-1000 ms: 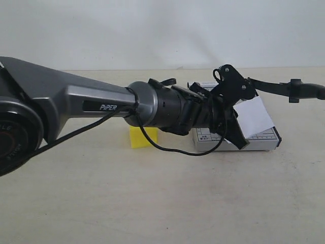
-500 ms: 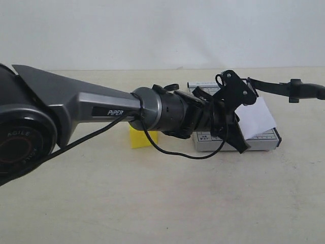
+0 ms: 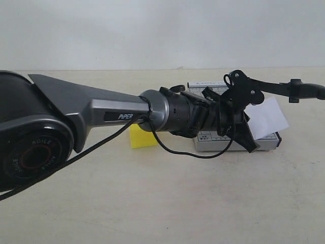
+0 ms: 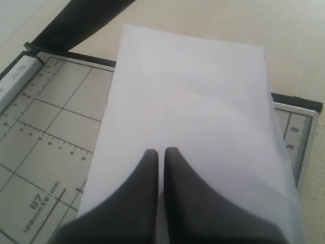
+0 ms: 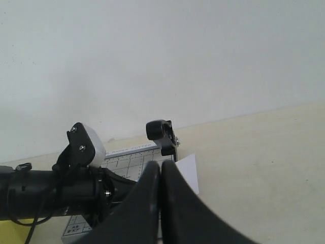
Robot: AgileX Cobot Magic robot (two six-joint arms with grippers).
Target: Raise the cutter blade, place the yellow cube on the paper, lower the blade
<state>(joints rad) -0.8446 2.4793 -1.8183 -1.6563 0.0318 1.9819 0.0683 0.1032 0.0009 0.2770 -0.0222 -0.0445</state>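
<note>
In the exterior view, the large grey left arm (image 3: 101,109) reaches across from the left over the pale beige table (image 3: 152,198). Its black left gripper (image 3: 248,137) hangs over the small grey gridded cutter board (image 3: 266,141). The thin plain white sheet of paper (image 3: 269,118) lies tilted just beside this gripper, and its right end juts past the board's edge. The solid bright yellow cube (image 3: 141,138) sits on the table to the left of the board, partly hidden behind the arm and apart from the paper. The long thin black cutter blade (image 3: 271,85) is raised clear of the board and runs almost level toward the right edge of the view. In the left wrist view, the left gripper's two dark fingers are closed to a narrow seam, with their tips against the face of the paper. I cannot tell whether they pinch the sheet. The paper covers part of the grid and overhangs the board's far edge. In the right wrist view, the right gripper (image 5: 161,165) has its fingers pressed together. The tips sit right by the blade's rounded black handle (image 5: 161,133), and I cannot tell whether they clamp it.
</note>
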